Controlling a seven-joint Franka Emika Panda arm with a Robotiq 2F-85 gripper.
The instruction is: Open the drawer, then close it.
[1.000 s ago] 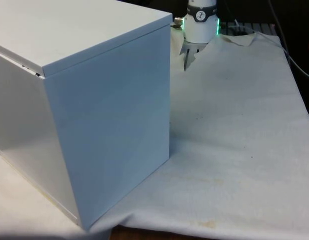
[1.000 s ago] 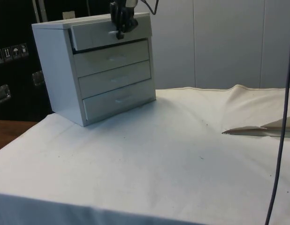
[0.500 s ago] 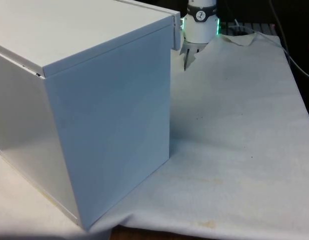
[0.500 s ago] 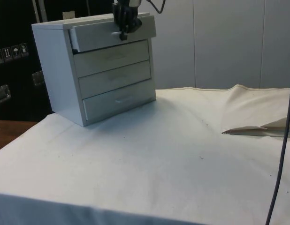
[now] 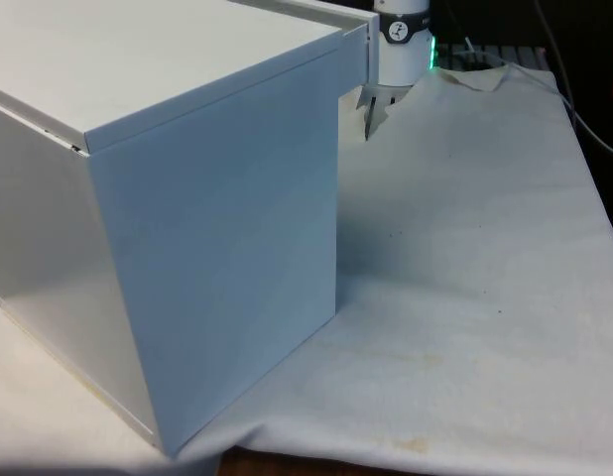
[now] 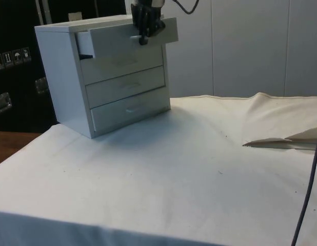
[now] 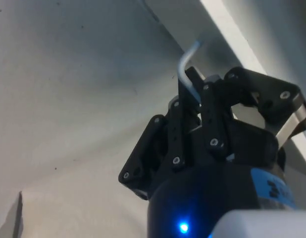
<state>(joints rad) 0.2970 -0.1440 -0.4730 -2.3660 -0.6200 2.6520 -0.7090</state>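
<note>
Side view: top drawer (image 6: 125, 41) farther out, tool (image 6: 144, 37) clamping handle (image 7: 186, 62)

We see the gripper (image 6: 143, 37) clamped on the handle (image 6: 139, 38) of the top drawer (image 6: 129, 39), which juts from the chest (image 6: 104, 74).

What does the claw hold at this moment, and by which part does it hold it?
The claw holds the top drawer of the white chest of drawers by its thin metal handle, which sits clamped between the two fingers. The drawer stands partly pulled out.
</note>
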